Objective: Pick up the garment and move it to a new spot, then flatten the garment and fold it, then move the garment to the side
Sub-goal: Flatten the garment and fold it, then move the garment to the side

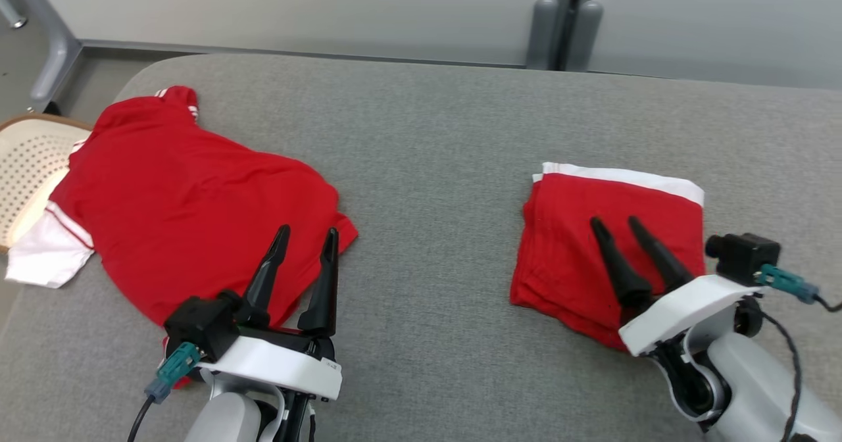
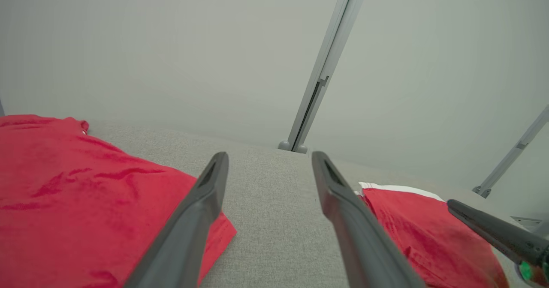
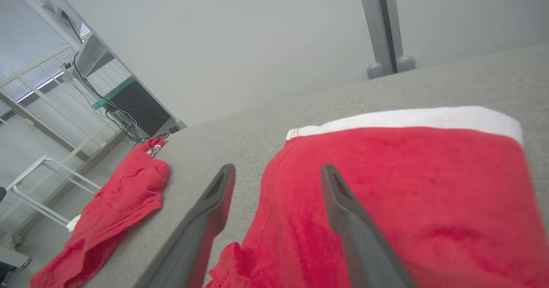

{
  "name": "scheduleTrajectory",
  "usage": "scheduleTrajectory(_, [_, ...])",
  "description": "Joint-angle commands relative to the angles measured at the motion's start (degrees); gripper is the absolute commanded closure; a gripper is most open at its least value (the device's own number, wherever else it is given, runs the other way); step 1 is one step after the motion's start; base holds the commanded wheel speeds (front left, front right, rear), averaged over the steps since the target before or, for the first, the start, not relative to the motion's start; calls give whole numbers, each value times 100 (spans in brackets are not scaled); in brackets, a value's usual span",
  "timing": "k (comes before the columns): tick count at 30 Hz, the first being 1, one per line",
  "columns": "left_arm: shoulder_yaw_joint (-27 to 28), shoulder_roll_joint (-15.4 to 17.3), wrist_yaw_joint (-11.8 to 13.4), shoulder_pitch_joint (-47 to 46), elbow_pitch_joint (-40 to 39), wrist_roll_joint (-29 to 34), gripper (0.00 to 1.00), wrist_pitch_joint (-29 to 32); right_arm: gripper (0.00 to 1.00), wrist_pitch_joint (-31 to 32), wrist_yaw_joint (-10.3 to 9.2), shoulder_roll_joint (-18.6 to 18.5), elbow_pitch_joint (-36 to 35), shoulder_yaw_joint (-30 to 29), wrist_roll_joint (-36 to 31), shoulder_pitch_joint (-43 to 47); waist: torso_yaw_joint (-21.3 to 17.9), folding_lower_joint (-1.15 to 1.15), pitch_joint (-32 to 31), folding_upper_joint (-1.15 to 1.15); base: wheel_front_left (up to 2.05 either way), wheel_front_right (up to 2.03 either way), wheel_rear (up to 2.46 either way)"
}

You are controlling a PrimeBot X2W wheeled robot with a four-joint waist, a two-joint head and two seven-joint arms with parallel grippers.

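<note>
The folded garment (image 1: pixel 566 231) lies at the right of the desk (image 1: pixel 434 166), with a white band along its far edge. The right pincer (image 1: pixel 615 221) hovers over it, wide and empty. The left pincer (image 1: pixel 309 231), also wide and empty, hangs over the near corner of a spread red shirt (image 1: pixel 184 212).

Folded garment (image 1: pixel 559 245) right, loose garment (image 1: pixel 191 212) left
</note>
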Motion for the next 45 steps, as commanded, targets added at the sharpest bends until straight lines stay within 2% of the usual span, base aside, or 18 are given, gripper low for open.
scheduleTrajectory(1, [34,21,-11,-61,-34,42,0,-27,0,-98,1,-54,-46,-51,-50,-48,-122,0,-55,0,0,0,0])
scheduleTrajectory(5, [66,19,-33,-69,-102,100,0,-27,0,-363,1,-285,56,-423,-520,-57,-343,0,-131,0,0,0,0])
scheduleTrajectory(11, [60,20,-59,-92,-211,164,0,-26,0,-475,1,-304,11,-1230,-1685,186,-609,0,-189,0,0,0,0])
scheduleTrajectory(17, [58,19,-29,23,-252,184,0,-26,0,-477,1,148,-654,-2398,-2763,844,-793,0,-218,0,0,0,0])
scheduleTrajectory(24, [82,20,49,147,-340,106,0,-26,0,-479,1,519,-1159,-2940,-3565,1398,-853,0,-185,0,0,0,0])
scheduleTrajectory(35, [49,20,76,139,-397,44,0,-26,0,-480,1,682,-1079,-2953,-3725,1441,-768,0,-103,0,0,0,0])
scheduleTrajectory(45, [-74,20,30,-99,-322,96,0,-26,0,-245,1,655,-133,-2464,-2894,788,-514,0,390,0,0,0,0])
